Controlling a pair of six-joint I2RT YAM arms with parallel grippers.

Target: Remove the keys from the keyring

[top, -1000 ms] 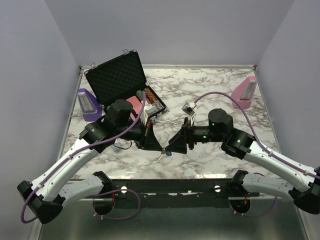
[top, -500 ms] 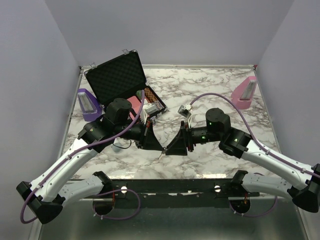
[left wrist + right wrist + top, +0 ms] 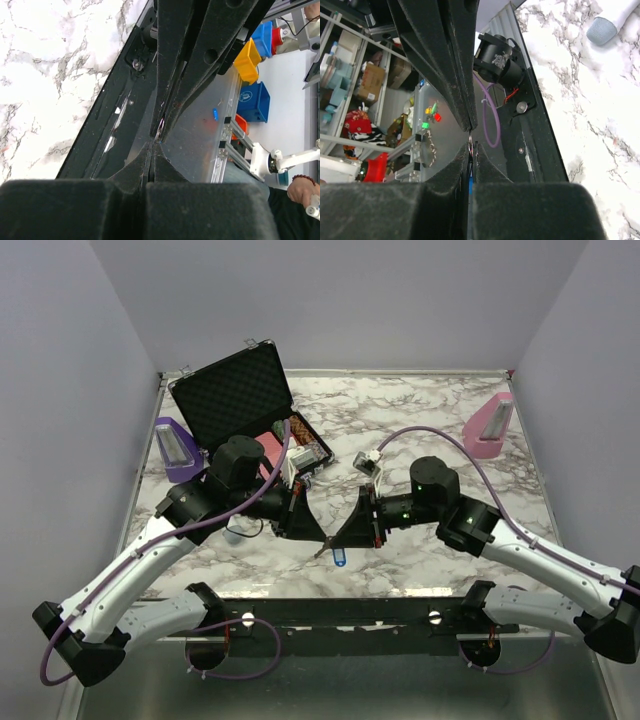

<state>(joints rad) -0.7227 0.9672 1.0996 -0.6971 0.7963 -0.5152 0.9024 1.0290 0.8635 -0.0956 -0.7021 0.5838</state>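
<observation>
My two grippers meet tip to tip high above the marble table's near middle. The left gripper [image 3: 320, 536] [image 3: 151, 145] is shut, pinching a thin silver metal piece, the key [image 3: 159, 127]; its end pokes out below the tips [image 3: 322, 551]. The right gripper [image 3: 338, 538] [image 3: 472, 145] is shut on the keyring. Its blue tag [image 3: 470, 186] shows between the jaws in the right wrist view and hangs below the tips [image 3: 340, 558] in the top view. The thin ring itself is too small to make out.
An open black case [image 3: 235, 390] with chips and cards in it stands at the back left, right behind the left arm. A purple stand [image 3: 175, 450] sits at the left edge and a pink one [image 3: 488, 427] at the back right. The table's front edge [image 3: 330, 592] lies below the grippers.
The right gripper shifted slightly at the left gripper's tips and closed on the keyring. The blue tag now hangs in plain sight below the tips. The left arm held still.
</observation>
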